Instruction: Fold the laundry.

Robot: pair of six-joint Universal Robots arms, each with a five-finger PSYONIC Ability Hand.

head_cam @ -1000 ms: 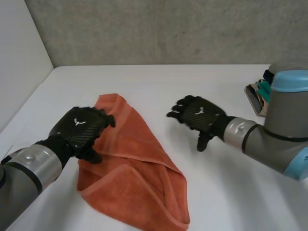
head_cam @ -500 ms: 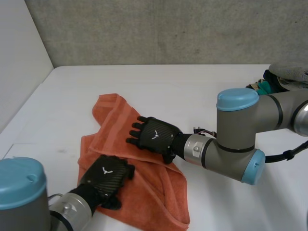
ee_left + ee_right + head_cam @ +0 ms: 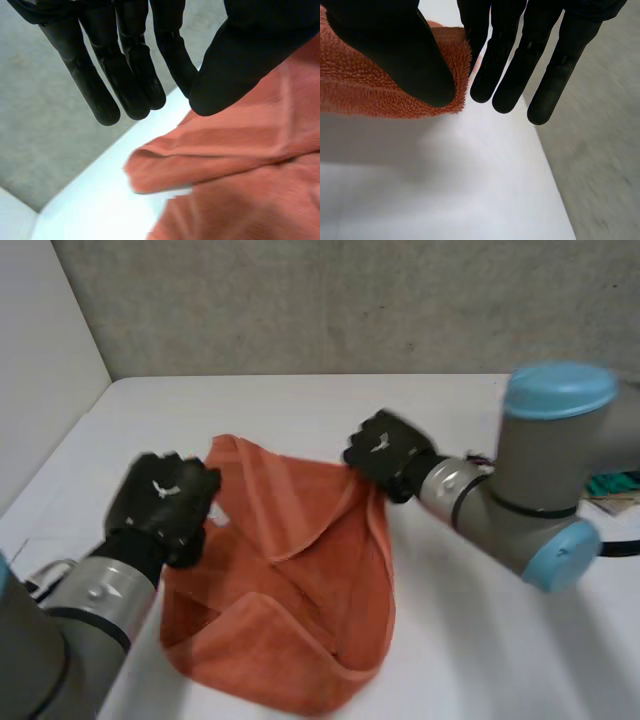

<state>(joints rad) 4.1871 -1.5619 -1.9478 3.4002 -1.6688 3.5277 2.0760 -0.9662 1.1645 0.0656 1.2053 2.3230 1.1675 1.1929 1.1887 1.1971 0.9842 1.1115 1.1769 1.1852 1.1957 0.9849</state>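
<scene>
One orange terry towel (image 3: pixel 290 580) is out on the white table (image 3: pixel 300 405), and it's the only piece of laundry spread out there. Two black hands are working it, one at each side.

Over on the right, the right hand (image 3: pixel 385 452) has the towel's right corner. In the right wrist view the thumb (image 3: pixel 395 45) presses down on the fuzzy orange corner and the cloth slips in behind the nearest finger (image 3: pixel 477 30), so that's a pinch, with the other fingers held long and straight beside it. The corner rides up off the table, and the cloth slopes away from it in a taut ridge towards the middle of the towel.

On the left, the left hand (image 3: pixel 160 502) sits at the towel's left edge, just overlapping it. Its wrist view shows the fingers (image 3: pixel 130 60) stretched out straight over bare table and wall, and the thumb (image 3: pixel 250 50) hanging above the orange cloth. Nothing is caught between them, so that hand is relaxed and holds nothing. Just past its fingertips a fold of towel bulges up in a soft roll.

The far corner of the towel lies flat on the table, pointing at the grey concrete wall (image 3: pixel 350 300). The near part is doubled over into a thick rounded edge.

Two arms are in shot: the left arm (image 3: pixel 90 600) comes in low at the near side, and the right arm (image 3: pixel 520 510), with one light-blue cap (image 3: pixel 558 390) on top, swings across. Behind it something teal (image 3: pixel 612 485) peeks out at the table's right edge, too hidden to count.
</scene>
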